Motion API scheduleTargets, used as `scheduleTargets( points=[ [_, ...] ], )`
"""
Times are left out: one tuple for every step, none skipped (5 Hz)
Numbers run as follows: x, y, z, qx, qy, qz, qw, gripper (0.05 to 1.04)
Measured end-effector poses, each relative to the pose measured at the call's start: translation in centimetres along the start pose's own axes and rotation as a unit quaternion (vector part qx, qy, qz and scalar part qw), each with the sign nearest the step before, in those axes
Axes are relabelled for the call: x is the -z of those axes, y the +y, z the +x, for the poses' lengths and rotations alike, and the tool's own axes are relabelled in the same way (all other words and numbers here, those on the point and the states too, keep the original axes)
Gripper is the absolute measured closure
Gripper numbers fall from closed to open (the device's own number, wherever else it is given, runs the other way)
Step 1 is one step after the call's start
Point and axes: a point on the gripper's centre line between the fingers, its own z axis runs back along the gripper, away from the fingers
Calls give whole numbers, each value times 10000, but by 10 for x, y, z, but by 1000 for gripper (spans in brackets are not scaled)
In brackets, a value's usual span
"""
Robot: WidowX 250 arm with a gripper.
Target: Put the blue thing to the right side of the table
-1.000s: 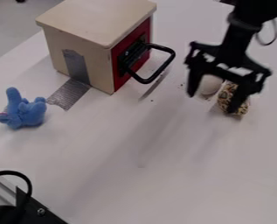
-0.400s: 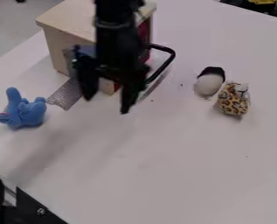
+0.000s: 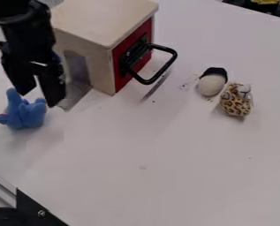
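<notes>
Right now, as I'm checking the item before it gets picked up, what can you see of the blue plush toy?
The blue plush toy looks soft and fuzzy, with a long rounded part pointing up, shorter stubs beside it and a pinkish patch at its left end in the picture. It sits on the white table, left of the wooden box, with the gripper above it.

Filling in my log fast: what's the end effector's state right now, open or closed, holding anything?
End effector: open, fingers apart, holding nothing, near the blue toy.
</notes>
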Motion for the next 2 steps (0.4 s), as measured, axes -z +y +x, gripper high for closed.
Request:
scheduleTargets(
  points=[
    [-5,32,-17,96,-139,186,9997,85],
    [0,49,-16,8,-220,488,9986,85]
  ],
)
